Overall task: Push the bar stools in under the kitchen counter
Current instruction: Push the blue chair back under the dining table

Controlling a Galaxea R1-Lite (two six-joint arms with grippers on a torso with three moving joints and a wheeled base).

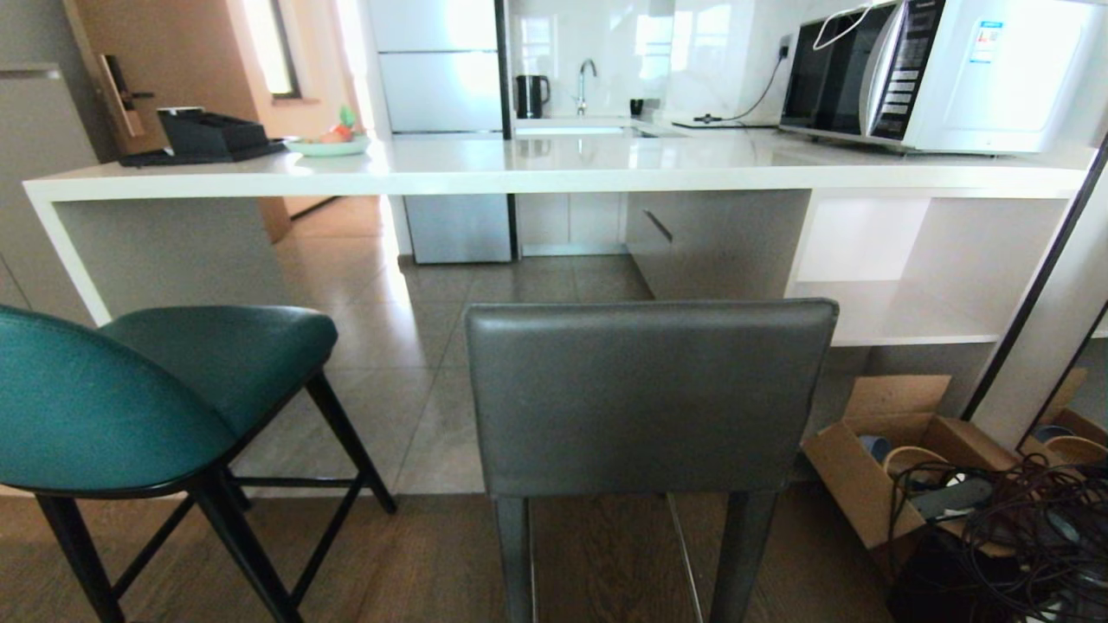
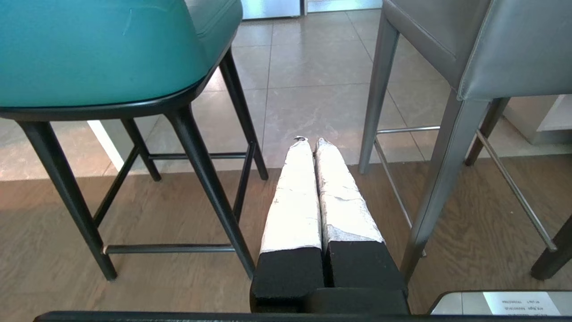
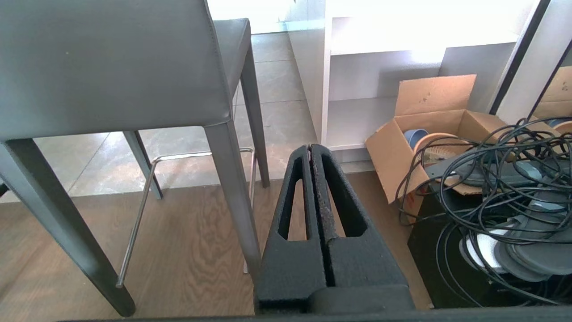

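While both stools stand out on the floor short of it, the kitchen counter runs long across the head view, open underneath. Grey stool sits centre, square back toward the robot, seat pointing at the counter. Teal stool is at left, curved back near, angled slightly off. Both look stiff, tall and top-heavy, probably tippy if shoved high; the leather looks slick. Best push is low on the backrest or at the seat edge, straight toward the counter. Left gripper hangs low between the two stools, fingers pressed together, empty. Right gripper is low beside the grey stool's leg, fingers pressed together too.
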